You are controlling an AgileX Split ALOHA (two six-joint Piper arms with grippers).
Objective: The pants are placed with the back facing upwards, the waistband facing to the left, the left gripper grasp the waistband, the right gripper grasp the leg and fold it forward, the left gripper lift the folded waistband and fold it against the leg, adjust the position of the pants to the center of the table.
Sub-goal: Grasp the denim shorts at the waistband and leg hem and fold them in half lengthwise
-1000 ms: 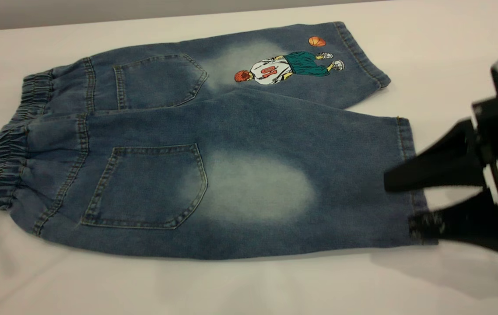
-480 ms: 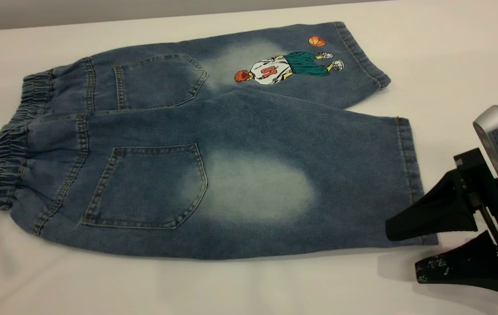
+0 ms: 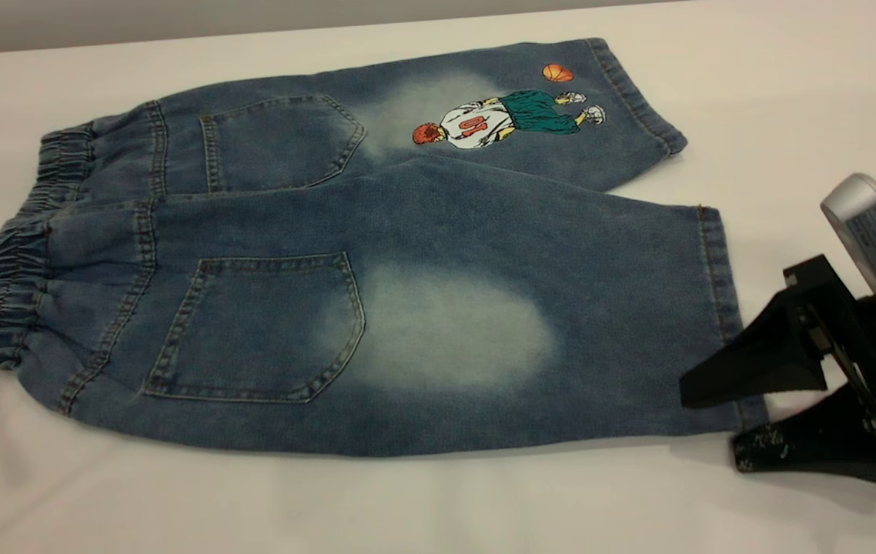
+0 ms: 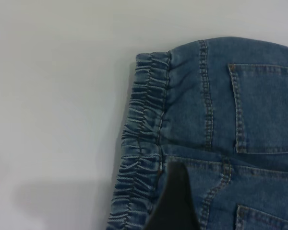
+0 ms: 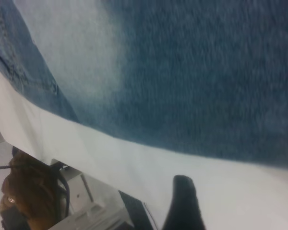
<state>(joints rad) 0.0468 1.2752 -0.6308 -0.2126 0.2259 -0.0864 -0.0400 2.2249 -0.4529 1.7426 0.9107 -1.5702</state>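
Note:
The pants (image 3: 407, 231) lie flat on the table (image 3: 753, 92), back pockets up, with the gathered waistband (image 3: 15, 285) at the left. The leg (image 3: 446, 331) with the whitish oval is nearest the camera. My right gripper (image 3: 709, 427) is open at that leg's near hem corner: the upper jaw is over the denim, the lower jaw rests on the table beside it. In the right wrist view the leg (image 5: 206, 72) fills the upper part of the frame beyond one dark finger (image 5: 182, 206). Of my left gripper only one black finger (image 4: 175, 203) shows, over the denim just inside the waistband (image 4: 144, 143), with nothing held.
The cartoon leg (image 3: 499, 115) lies farther back, its hem pointing right. Bare table surface surrounds the pants on every side. Past the table's edge, the right wrist view shows white equipment (image 5: 91, 211) and a brownish shape (image 5: 24, 191).
My right gripper dropped from beside the leg's hem to its near corner, then edged in toward the hem. The pants have not moved.

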